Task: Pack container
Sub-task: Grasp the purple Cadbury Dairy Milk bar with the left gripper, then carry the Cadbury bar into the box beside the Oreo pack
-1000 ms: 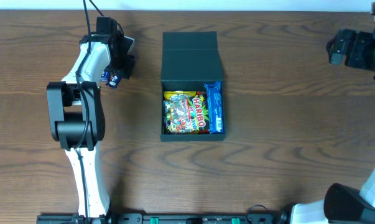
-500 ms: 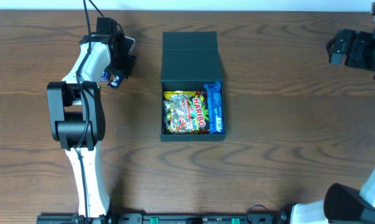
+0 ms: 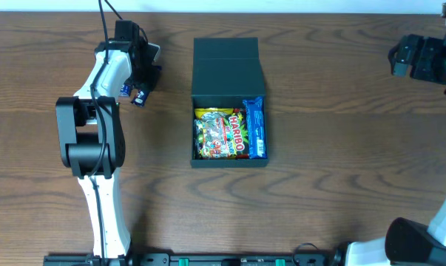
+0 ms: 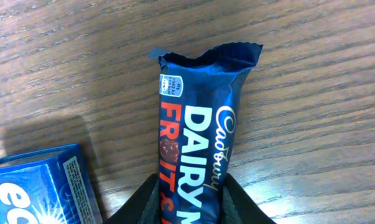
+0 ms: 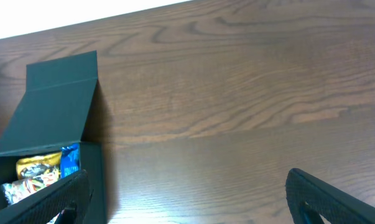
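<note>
Teal-grey container [image 3: 225, 66] sat in the middle of the wooden table [image 3: 319, 148], flap lid folded back flat. It was well apart from both sets of fingers, roughly between the two arms. Inside it were a Haribo bag [image 3: 221, 133] and a blue packet [image 3: 256, 129] squeezed along the side nearer the right arm.

The left gripper [image 4: 190, 180] was off to the side of the container, nowhere close to it. In the wrist view its fingers [image 4: 140, 202] were closed in on a Cadbury chocolate bar [image 4: 199, 124], one pressed to each long edge of the wrapper. The bar lay flat on the wood, its crimped end pointing away from the fingers. A blue carton [image 4: 38, 186] lay just beside one finger, not touching the bar as far as I could see.

The right gripper [image 5: 187, 177] had its fingers spread wide with nothing but bare wood between them. From there the container was ahead and off to one side, well clear of the fingertips.
</note>
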`<state>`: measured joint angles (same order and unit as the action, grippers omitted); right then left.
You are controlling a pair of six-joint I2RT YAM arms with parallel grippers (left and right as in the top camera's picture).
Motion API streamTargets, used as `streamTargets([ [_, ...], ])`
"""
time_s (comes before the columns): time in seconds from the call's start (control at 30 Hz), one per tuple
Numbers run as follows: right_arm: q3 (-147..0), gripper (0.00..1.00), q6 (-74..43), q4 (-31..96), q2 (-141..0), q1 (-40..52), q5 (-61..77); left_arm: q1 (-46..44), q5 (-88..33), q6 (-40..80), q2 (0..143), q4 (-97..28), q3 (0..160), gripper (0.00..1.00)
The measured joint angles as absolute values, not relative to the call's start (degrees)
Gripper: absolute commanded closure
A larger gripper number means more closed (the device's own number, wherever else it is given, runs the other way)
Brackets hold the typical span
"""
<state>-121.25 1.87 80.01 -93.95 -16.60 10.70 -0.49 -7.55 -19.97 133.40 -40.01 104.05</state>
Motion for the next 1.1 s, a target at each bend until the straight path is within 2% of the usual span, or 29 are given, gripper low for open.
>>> streamTargets([
  [0.2,-121.3,0.01,1.8,80.2,-94.0,-16.6,10.7,-0.5,-7.5,-17.8,133.4,-40.0,104.0,0.79],
  [0.3,-121.3,0.01,1.8,80.2,-94.0,-16.6,10.7,-0.5,-7.5,-16.0,133.4,-40.0,104.1,0.86],
  [0.47,-121.3,0.01,1.9,80.2,-94.0,-16.6,10.7,-0.5,-7.5,-11.2,133.5,-42.6,105.5,0.89],
  [0.8,-121.3,0.01,1.9,79.7,-94.0,-16.6,10.5,-2.7,-7.3,-6.3,134.5,-61.0,125.4,0.94],
  [0.93,-121.2,0.01,1.9,79.7,-94.0,-16.6,9.4,-6.3,-7.3,-2.2,134.5,-70.8,134.3,0.94],
  [1.1,-121.2,0.01,1.9,79.6,-94.0,-16.6,7.4,-13.6,-7.8,6.5,134.5,-81.1,137.6,0.94],
])
